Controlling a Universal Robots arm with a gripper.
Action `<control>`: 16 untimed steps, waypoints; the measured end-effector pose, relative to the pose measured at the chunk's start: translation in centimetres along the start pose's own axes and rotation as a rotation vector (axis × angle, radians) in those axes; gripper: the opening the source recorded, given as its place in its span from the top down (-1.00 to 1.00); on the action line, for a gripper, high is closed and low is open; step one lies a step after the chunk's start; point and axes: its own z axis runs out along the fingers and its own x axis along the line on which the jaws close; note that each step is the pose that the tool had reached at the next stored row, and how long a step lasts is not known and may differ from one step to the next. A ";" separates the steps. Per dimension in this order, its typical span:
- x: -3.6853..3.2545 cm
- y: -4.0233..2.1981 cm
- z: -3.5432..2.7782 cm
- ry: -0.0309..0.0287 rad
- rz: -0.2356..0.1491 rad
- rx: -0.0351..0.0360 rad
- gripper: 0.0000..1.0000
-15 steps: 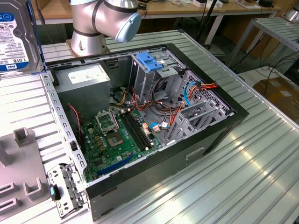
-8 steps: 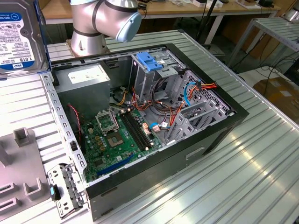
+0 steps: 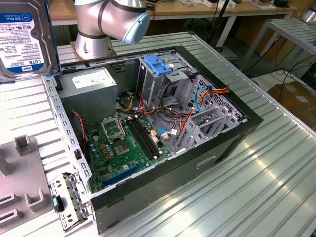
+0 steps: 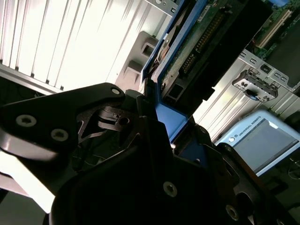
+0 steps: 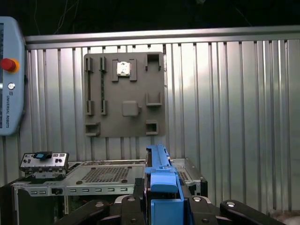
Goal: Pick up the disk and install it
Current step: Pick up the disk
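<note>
Ribbed aluminium tabletop (image 3: 256,187) runs under everything, with workbenches and clutter far behind. Up in the air at the exterior view's far left hangs the disk (image 3: 22,37), label side toward that camera, clear of the table and well apart from the open computer case (image 3: 232,133). The gripper (image 5: 164,208) has hold of it. In both wrist views its black fingers (image 4: 138,103) are closed in against the drive's blue side rails, one to each side. The second wrist view shows the drive's green circuit-board face. So I'd say the pick is done and the job stands at the carry, with the drive lifted but not yet over its slot. Inside the case, toward its far end, stands the metal drive cage (image 3: 165,86) with a blue bracket (image 3: 157,65) on top. The grey power supply (image 3: 91,81) sits to the exterior view's left of the cage and the motherboard (image 3: 123,148) lies nearer. Orange and blue cables (image 3: 197,98) lie just beside the cage on the exterior view's right. Judging from that, seating the drive calls for squaring its rails to the cage's guides and keeping off those cables, since a tilted entry could jam. A grey fixture plate (image 5: 124,93) and the teach pendant (image 5: 10,75) lie on the table outside the case.
</note>
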 end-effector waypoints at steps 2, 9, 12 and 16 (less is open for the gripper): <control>-0.01 -0.19 0.00 0.0000 0.000 0.0001 0.25; -0.04 -1.03 0.00 0.0000 0.000 0.0000 0.25; -0.06 -1.45 0.00 0.0000 0.000 0.0000 0.25; -0.07 -1.86 0.01 -0.0001 0.000 0.0001 0.25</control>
